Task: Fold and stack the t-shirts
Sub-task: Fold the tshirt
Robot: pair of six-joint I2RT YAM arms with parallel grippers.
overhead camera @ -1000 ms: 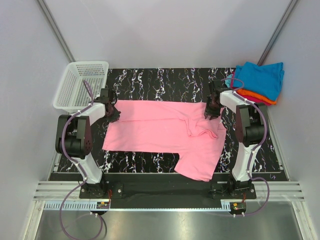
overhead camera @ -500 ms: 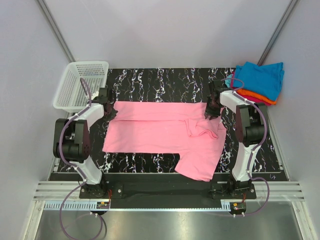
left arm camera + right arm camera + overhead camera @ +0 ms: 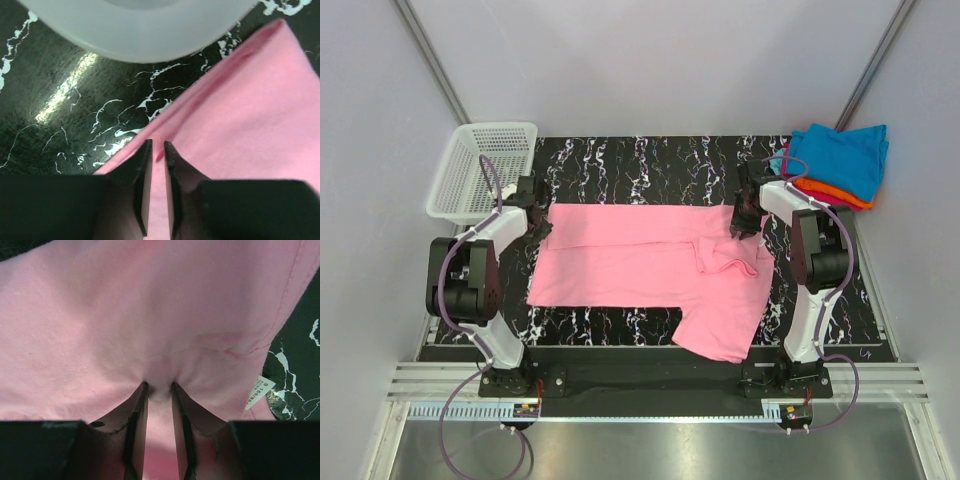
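Observation:
A bright pink t-shirt (image 3: 640,260) lies spread across the black marbled table (image 3: 650,160), one part hanging toward the front edge. My left gripper (image 3: 541,222) is slightly open at the shirt's far left corner; the wrist view shows pink cloth (image 3: 240,110) lying loose beneath the parted fingers (image 3: 142,165). My right gripper (image 3: 741,222) is slightly open on the shirt's far right edge, cloth (image 3: 150,315) bunched between its fingers (image 3: 137,405), with a white label (image 3: 259,391) beside them. Folded teal-blue (image 3: 845,155), orange (image 3: 840,192) and magenta shirts are stacked at the back right.
A white plastic mesh basket (image 3: 485,170) stands at the back left, just behind the left gripper; its rim (image 3: 140,30) fills the top of the left wrist view. Grey walls enclose the table.
The left gripper has shifted slightly to the left and up. The hanging front part lies about as before.

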